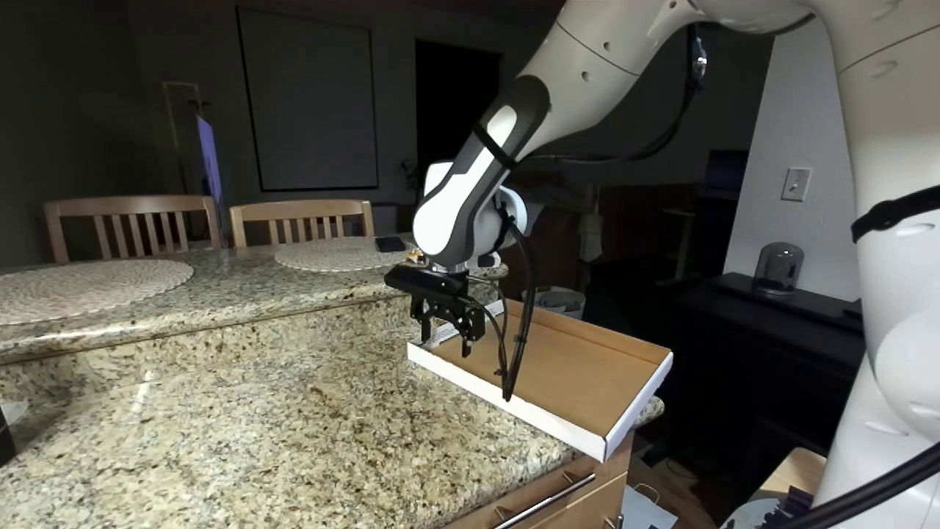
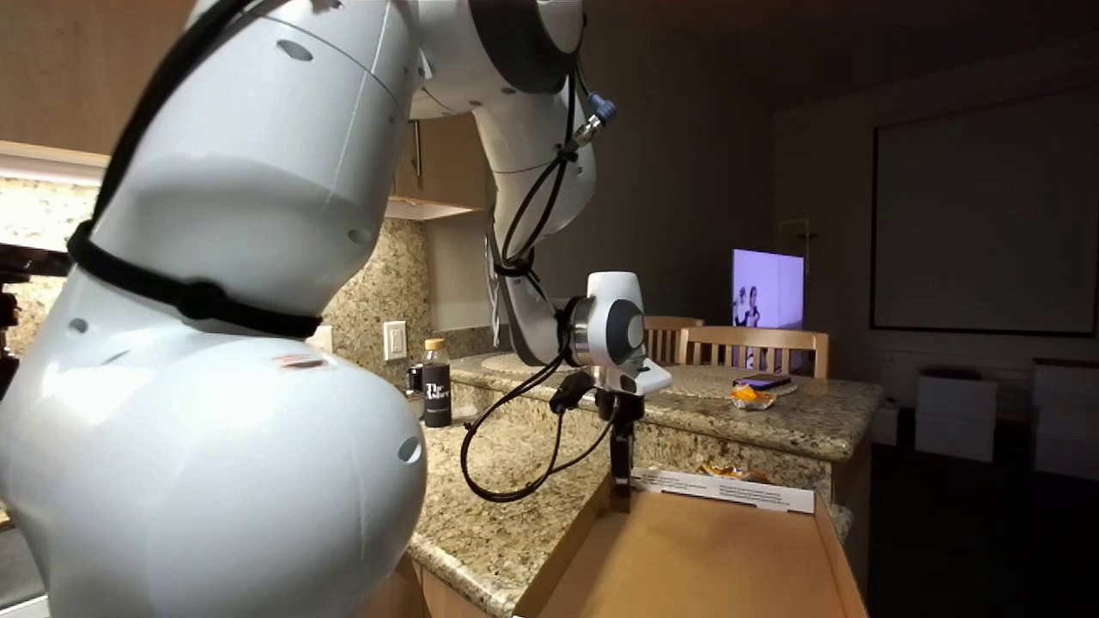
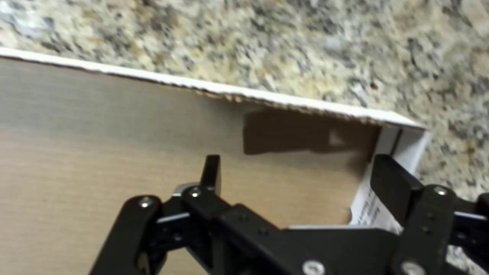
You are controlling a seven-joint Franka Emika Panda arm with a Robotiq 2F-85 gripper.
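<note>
Brown cardboard (image 3: pixel 95 160) lines the white box (image 1: pixel 551 424), near whose corner the gripper (image 1: pixel 446 345) hangs, fingers (image 3: pixel 393 187) wide apart, holding nothing.

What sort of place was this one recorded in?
Most likely a home kitchen, perhaps opening onto a dining area: there is a speckled stone counter, a wooden wall cabinet with a bar handle, and slatted wooden chairs in the darker room beyond.
</note>
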